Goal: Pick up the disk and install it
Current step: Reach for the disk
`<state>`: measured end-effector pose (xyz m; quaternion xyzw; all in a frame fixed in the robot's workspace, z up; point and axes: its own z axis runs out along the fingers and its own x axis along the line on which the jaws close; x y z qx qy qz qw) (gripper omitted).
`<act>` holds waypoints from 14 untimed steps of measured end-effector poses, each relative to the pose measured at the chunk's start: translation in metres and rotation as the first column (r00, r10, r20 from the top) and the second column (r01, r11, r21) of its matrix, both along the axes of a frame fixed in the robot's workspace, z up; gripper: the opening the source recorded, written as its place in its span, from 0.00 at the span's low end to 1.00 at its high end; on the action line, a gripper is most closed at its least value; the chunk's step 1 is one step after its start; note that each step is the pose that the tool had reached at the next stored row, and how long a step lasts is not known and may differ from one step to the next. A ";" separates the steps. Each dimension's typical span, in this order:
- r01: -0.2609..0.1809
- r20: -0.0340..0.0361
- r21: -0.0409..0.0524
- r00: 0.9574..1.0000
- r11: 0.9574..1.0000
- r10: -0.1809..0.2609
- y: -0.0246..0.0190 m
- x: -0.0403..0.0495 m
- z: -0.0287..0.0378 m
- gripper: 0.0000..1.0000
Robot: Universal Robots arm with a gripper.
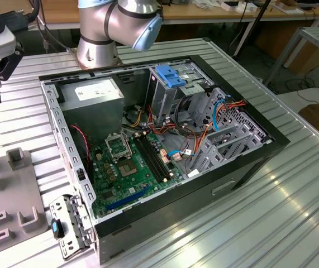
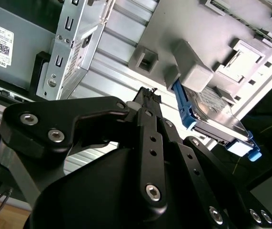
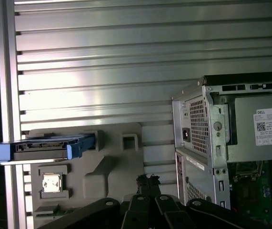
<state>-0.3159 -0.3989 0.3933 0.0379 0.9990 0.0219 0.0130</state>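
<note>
Disk (image 3: 43,145) stands on edge in a slot of the grey fixture (image 3: 112,162), which lies on the ribbed metal counter (image 1: 260,234). Blue side rails show along the disk in both wrist views. It is seated in the fixture, not in the computer case (image 1: 243,167).

Claw (image 3: 147,180): fingertips closed together, nothing held between them. It hangs above the fixture, apart from the disk and not touching it. In the exterior view the claw sits at about 10 o'clock from the case, and the fixture at about 8 o'clock from it.

Case lies on its side, open. Inside, as the exterior view shows it:
- grey power-supply box (image 1: 92,95) at 11 o'clock
- blue latch plate (image 1: 167,75) on the drive cage at 1 o'clock
- green motherboard (image 1: 131,162) at 7 o'clock

A small square chip (image 3: 51,183) rests in a recess of the fixture, near the disk.
</note>
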 end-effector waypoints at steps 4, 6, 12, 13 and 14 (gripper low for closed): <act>0.000 0.000 0.000 1.000 1.000 0.000 0.0000 -0.0047 0.0000 0.11; 0.000 0.000 0.000 1.000 1.000 0.000 0.0000 -0.0063 0.0000 0.11; 0.000 0.000 0.000 1.000 1.000 0.000 0.0000 -0.0126 0.0000 0.11; 0.000 0.000 0.000 1.000 1.000 0.000 0.0000 -0.0142 0.0000 0.11; 0.000 0.000 0.000 1.000 1.000 0.000 0.0000 -0.0160 0.0000 0.11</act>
